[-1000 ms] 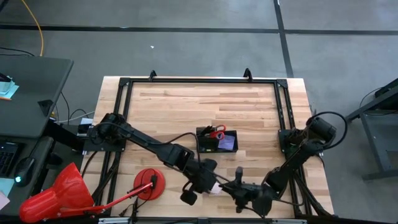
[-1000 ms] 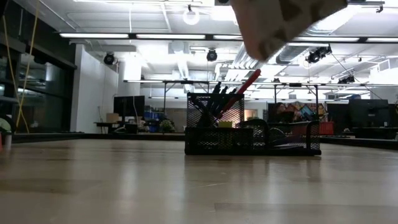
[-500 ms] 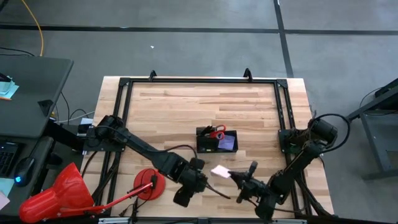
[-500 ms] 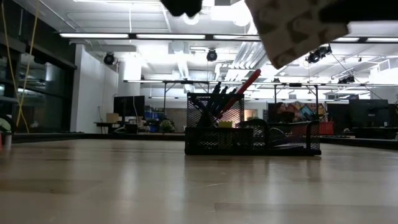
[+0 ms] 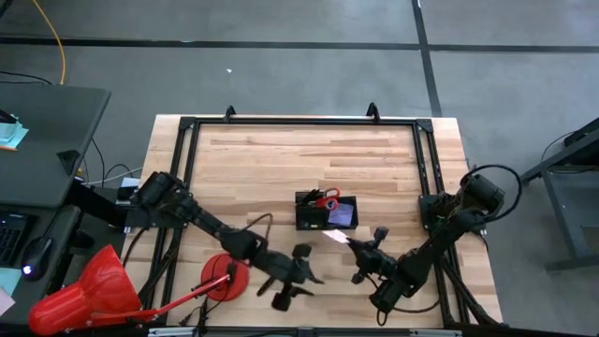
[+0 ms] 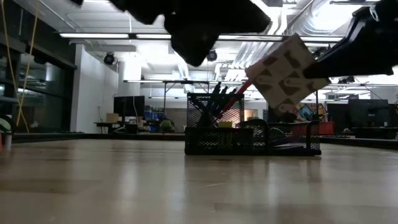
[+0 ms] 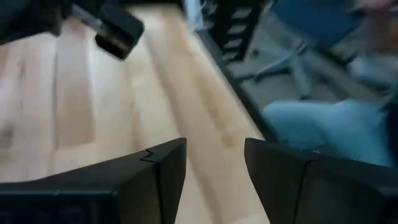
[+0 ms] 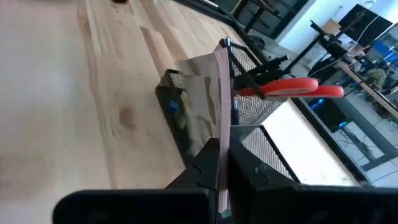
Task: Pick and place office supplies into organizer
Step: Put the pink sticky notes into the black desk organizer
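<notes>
The black mesh organizer stands mid-table with red-handled scissors, dark pens and a purple pad in it. In the low view its base rests on the wood, and pens and scissors stick up from it. My right gripper is shut on the pink sticky pad, just near-side of the organizer. In the right wrist view the pad hovers before the organizer and scissors. My left gripper is open and empty, near the table's near edge. My right gripper pinches the pink sticky pad by one edge between its two fingers, coming level from the table's near-right side. The pad is lifted clear of the table and sticks out beyond the fingertips, tilted, its patterned face showing in the low view.
A big red cone and a red disc with a stick sit at the near-left corner. Black frame rails run along the table's sides. Bare wood fills the far half. A person's blue-clad legs show beyond the table edge.
My right gripper has carried the pink pad from close to the near edge toward the organizer, and the pad has come lower. My left gripper has parted from the pad and stayed back near the near edge, while its arm has drawn toward the table's left.
</notes>
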Controlling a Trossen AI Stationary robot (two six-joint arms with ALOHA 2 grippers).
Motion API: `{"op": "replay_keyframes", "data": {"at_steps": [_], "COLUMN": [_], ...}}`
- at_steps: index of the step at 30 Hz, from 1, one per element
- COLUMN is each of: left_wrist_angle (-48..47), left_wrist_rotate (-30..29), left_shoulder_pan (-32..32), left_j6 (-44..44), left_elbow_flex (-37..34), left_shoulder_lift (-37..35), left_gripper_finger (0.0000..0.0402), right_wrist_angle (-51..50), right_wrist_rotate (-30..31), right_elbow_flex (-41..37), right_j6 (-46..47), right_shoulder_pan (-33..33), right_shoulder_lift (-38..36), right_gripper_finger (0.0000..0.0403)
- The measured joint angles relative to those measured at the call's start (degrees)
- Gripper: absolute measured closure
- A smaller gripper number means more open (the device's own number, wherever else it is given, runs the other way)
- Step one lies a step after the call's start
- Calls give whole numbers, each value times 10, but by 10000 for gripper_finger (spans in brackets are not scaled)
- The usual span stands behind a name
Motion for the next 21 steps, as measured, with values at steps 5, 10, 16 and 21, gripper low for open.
{"op": "replay_keyframes", "data": {"at_steps": [5, 10, 16, 21], "left_wrist_angle": [204, 412, 620, 641], "left_wrist_rotate": [50, 72, 107, 102], "left_shoulder_pan": [-2, 4, 2, 1], "left_j6": [-13, -19, -15, -18], "left_elbow_flex": [-122, -252, -366, -389], "left_shoulder_lift": [-31, -71, -100, -100], "left_gripper_finger": [256, 256, 257, 257], "right_wrist_angle": [-54, -142, -321, -346], "right_wrist_rotate": [-14, -45, -112, -209], "right_elbow_flex": [36, 75, 132, 134], "right_j6": [-27, -24, 72, 56], "right_shoulder_pan": [-39, -69, -101, -142], "right_shoulder_lift": [0, 0, 0, 0], "right_gripper_finger": [403, 403, 403, 403]}}
